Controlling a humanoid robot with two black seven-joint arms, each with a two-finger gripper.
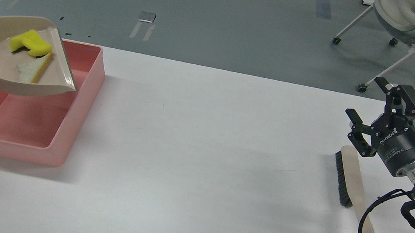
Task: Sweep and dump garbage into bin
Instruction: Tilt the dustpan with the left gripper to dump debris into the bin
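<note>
The beige dustpan (pixel 17 57) hangs in the air over the far part of the pink bin (pixel 73 127) at the table's left end, its lip tilted toward the bin. The garbage lies inside the pan: the yellow sponge piece (pixel 30 42) and the whitish slice with a tan crust (pixel 34 69). The pan's handle runs off the left edge, and my left gripper is out of view. My right gripper (pixel 367 111) is open and empty at the right, just above the brush.
The beige brush with black bristles (pixel 352 176) lies on the white table (pixel 201 154) at the right, below my right gripper. An office chair (pixel 406 28) stands on the floor beyond the table.
</note>
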